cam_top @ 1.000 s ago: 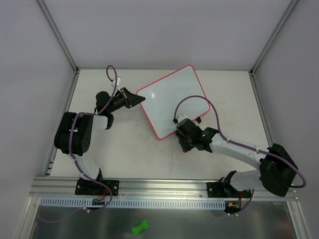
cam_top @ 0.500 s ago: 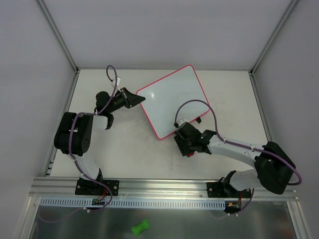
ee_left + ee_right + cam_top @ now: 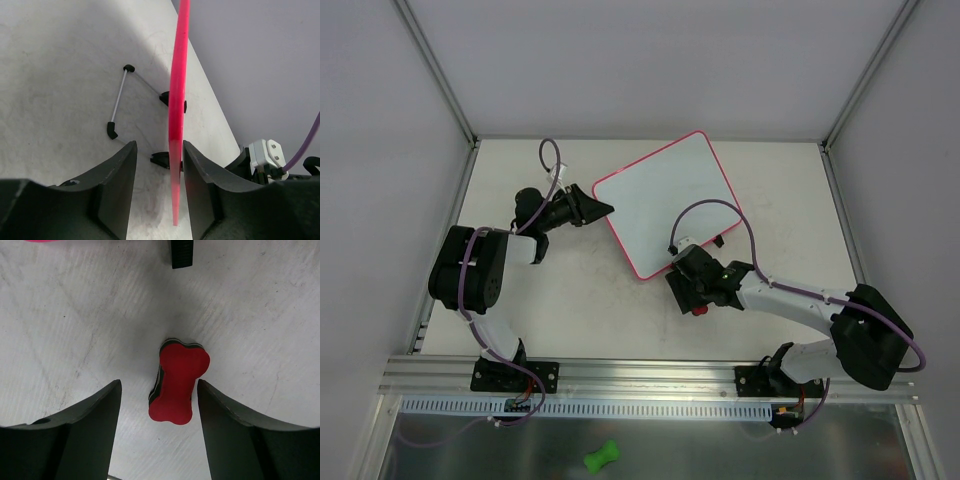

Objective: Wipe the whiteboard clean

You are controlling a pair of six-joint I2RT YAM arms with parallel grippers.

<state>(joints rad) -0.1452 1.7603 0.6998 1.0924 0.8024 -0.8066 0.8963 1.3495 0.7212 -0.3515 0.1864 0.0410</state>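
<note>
The whiteboard [image 3: 665, 198], white with a thin pink frame, lies tilted at the table's middle, and its face looks blank. My left gripper [image 3: 603, 208] is at the board's left edge. In the left wrist view the pink frame [image 3: 178, 100] runs edge-on between the jaws with a gap on each side, so my left gripper [image 3: 159, 192] is open. My right gripper [image 3: 696, 297] hovers just off the board's near corner. It is open in the right wrist view [image 3: 159, 427], with a red bone-shaped eraser [image 3: 178, 385] lying loose on the table between the fingers.
Under the board a wire stand with black feet [image 3: 119, 100] shows in the left wrist view. A black foot [image 3: 181, 254] lies beyond the eraser. A green bone-shaped object [image 3: 602, 457] sits below the front rail. Grey walls close in the table on three sides.
Both grippers have opened. The left one opened at the board's edge. The right one stayed by the board's near corner and let go of the eraser, which now rests on the table.
</note>
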